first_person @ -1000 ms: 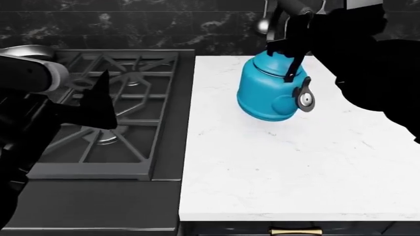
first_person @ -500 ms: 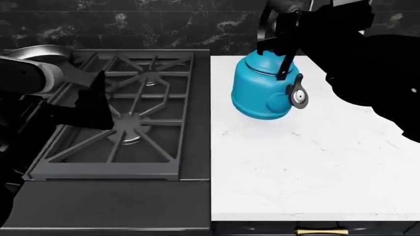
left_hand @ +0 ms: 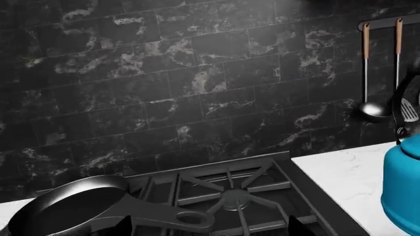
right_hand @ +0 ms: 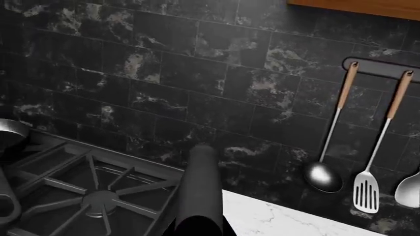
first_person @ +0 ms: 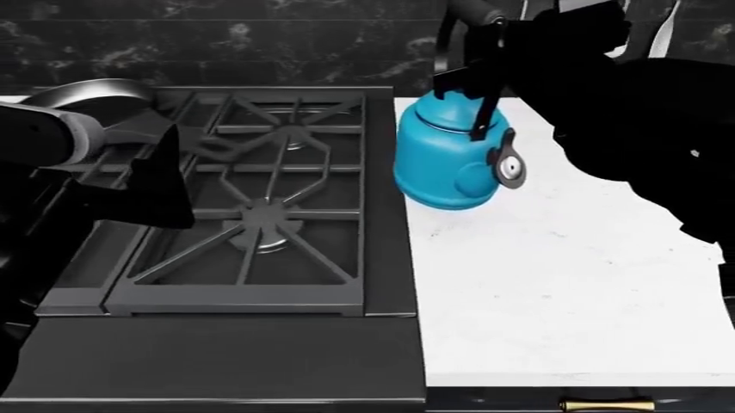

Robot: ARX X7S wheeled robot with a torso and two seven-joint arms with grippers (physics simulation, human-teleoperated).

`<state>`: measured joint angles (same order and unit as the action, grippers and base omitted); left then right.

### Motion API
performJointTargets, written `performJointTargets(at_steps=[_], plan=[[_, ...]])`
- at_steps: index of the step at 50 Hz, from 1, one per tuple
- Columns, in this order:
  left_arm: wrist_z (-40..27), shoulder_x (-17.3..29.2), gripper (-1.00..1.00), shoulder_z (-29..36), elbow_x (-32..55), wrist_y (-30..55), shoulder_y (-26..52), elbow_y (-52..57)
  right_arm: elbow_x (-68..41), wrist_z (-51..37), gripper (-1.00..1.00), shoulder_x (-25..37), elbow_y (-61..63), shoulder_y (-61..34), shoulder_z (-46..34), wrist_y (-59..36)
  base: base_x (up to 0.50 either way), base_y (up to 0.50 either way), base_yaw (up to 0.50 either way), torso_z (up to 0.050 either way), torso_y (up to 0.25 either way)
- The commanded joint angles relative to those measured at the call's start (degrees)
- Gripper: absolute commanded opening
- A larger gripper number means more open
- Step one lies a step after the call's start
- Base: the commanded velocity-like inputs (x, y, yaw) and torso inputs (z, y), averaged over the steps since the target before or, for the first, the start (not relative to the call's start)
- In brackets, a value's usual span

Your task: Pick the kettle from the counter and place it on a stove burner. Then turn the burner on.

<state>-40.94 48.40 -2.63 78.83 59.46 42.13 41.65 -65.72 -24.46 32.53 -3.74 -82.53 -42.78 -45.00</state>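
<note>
The kettle [first_person: 450, 161], bright blue with a black arched handle and a capped spout, hangs at the left edge of the white table [first_person: 574, 284], just beside the stove, its base seemingly clear of the surface in the head view. The right hand [first_person: 477, 73] is clamped around the top of the black handle, the dark arm reaching in from the upper right. The spout and its round silver-and-black cap point toward the robot's right.

In the right wrist view the handle [right_hand: 200, 191] rises as a dark bar at the centre of the picture, with the black marbled wall tiles behind it and a rail carrying a ladle [right_hand: 325, 174] and a slotted turner [right_hand: 367, 189] on wooden grips.

To the kettle's left lies the stove with its black cast-iron grate [first_person: 270, 202]. The near burner [first_person: 264, 231] and the far burner [first_person: 293, 133] both sit bare beneath star-shaped spokes. A dark grey frying pan [left_hand: 69, 206] rests at the far left of the stove, its handle lying across the grate toward the burners.

The left hand [first_person: 155, 185] hovers above the left side of the grate, empty; whether its fingers are spread or closed cannot be told from these views. The left wrist view catches a slice of the blue kettle [left_hand: 402, 189] at the picture's edge, above the white table.
</note>
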Motion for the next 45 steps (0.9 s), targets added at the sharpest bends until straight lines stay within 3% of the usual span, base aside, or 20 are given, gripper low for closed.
performJointTargets(at_steps=[1, 45], plan=[[-0.13, 0.45, 1.0, -0.22, 0.3, -0.2, -0.37, 0.09, 2.98, 1.36, -1.0, -0.95, -1.02, -1.23, 0.44, 0.62, 0.0, 0.19, 0.0, 0.0, 0.0], [-0.27, 1.48, 1.0, -0.15, 0.79, -1.33, -1.02, 0.29, 3.59, 2.67, -1.0, -1.96, -1.69, -1.79, -0.16, 1.25, 0.0, 0.2, 0.0, 0.0, 0.001]])
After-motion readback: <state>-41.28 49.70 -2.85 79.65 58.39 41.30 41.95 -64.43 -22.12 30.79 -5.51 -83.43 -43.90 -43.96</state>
